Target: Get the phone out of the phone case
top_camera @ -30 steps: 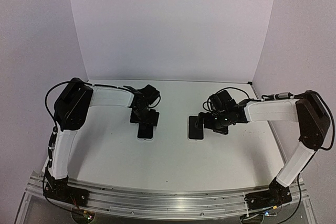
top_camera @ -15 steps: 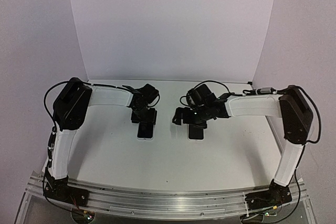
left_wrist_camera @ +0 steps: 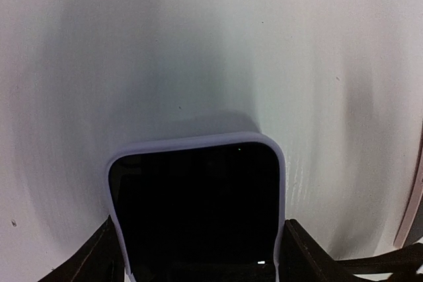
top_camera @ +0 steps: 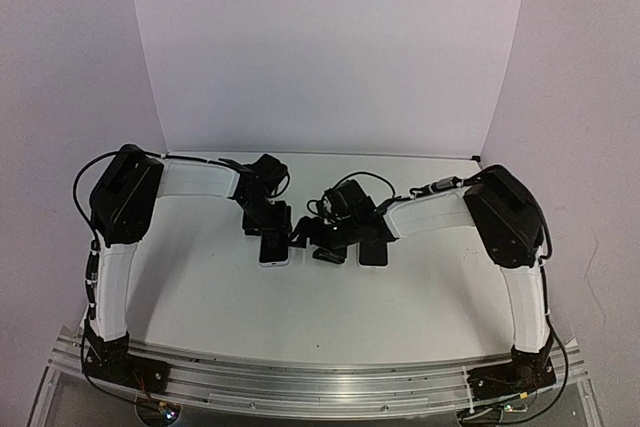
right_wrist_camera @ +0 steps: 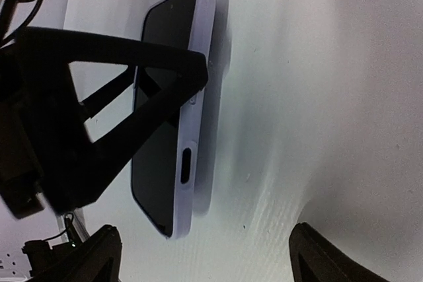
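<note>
A lavender phone case (top_camera: 274, 250) with a black face lies flat on the white table, left of centre. In the left wrist view its rim (left_wrist_camera: 192, 143) frames the black face (left_wrist_camera: 195, 209). My left gripper (top_camera: 268, 229) straddles the case's far end, with a finger pressed on each long side (left_wrist_camera: 198, 262). My right gripper (top_camera: 306, 235) hovers low just right of the case, open wide and empty (right_wrist_camera: 211, 265). It looks along the case's side (right_wrist_camera: 193, 150), where the left gripper's finger (right_wrist_camera: 152, 90) meets the edge.
A separate flat black slab (top_camera: 373, 253), phone-sized, lies on the table right of the right gripper. White walls close off the back and both sides. The two grippers are close together at the case.
My right arm has swung left, from over the black slab to beside the lavender case. My left gripper and the case have stayed in almost the same place.
</note>
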You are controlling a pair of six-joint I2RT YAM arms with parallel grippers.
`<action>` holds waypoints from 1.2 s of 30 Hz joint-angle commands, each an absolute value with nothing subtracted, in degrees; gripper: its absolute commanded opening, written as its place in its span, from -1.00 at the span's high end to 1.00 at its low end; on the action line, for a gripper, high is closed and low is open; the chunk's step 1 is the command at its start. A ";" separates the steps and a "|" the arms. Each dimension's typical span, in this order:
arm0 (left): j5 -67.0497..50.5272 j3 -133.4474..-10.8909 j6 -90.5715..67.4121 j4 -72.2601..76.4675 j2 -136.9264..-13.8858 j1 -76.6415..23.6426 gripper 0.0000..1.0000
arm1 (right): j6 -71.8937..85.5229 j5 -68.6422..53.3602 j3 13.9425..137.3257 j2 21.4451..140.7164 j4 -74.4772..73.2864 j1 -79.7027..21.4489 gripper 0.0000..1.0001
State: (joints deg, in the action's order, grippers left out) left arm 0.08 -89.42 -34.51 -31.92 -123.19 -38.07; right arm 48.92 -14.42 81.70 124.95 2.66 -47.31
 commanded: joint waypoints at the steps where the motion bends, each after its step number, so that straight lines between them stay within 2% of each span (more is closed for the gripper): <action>1: -3.67 -89.09 -35.64 -31.84 -119.80 -37.75 0.57 | 57.10 -20.58 85.28 131.59 11.48 -47.69 -0.59; 7: -4.12 -88.51 -36.24 -31.74 -119.88 -37.27 0.57 | 64.06 -23.79 88.44 137.31 18.40 -47.65 -0.02; 15: -4.90 -87.86 -36.58 -30.73 -119.61 -36.86 0.54 | 66.52 -26.40 91.30 140.38 21.20 -47.63 0.96; 17: -5.81 -87.72 -35.93 -30.31 -118.98 -36.55 0.41 | 65.55 -26.04 90.65 139.25 21.25 -47.40 1.00; 21: -12.36 -85.51 -30.19 -27.22 -114.09 -32.86 -0.18 | 59.36 -24.33 86.74 133.38 20.98 -46.40 1.00; 24: -23.65 -79.94 -24.06 -19.91 -107.03 -28.15 -0.47 | 50.57 -23.94 84.68 126.64 19.66 -45.64 1.00; 26: -33.29 -75.20 -15.65 -13.23 -100.67 -25.53 -0.58 | 43.10 -24.05 83.91 122.85 17.31 -45.35 1.00; 30: -44.61 -65.84 4.84 -6.05 -88.33 -24.52 -0.71 | 28.83 -22.77 81.23 113.26 14.12 -45.22 1.00; 36: -52.45 -61.27 7.40 -0.80 -80.97 -23.74 -0.71 | 15.80 -18.71 80.61 102.75 8.71 -45.10 1.00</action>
State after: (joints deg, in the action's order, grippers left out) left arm -42.74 -64.19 -1.86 -7.89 -83.31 -23.09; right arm 29.98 -21.24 78.94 110.75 10.62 -45.01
